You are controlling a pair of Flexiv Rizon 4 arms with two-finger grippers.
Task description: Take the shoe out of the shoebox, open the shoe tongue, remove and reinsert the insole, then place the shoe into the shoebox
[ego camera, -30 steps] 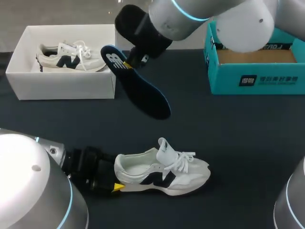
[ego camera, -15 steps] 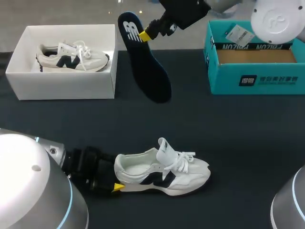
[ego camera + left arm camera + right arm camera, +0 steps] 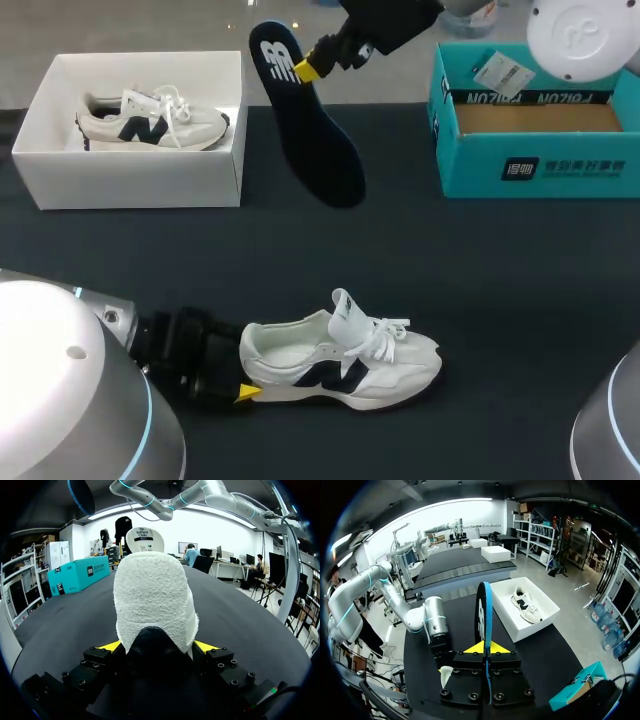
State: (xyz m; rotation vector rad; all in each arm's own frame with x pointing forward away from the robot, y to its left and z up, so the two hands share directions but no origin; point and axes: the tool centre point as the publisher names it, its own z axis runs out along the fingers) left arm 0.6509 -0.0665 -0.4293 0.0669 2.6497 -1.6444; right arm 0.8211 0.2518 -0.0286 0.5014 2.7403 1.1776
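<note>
while left gripper point(image 3: 157, 646) clamps shoe point(image 3: 152, 595) heel from both sides | right gripper point(image 3: 484, 648) pinches insole point(image 3: 483, 610) edge-on

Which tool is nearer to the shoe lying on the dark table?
Left. The left tool is shut on the shoe at its heel. The right tool is far beyond it, raised near the white shoebox, gripping the insole.
</note>
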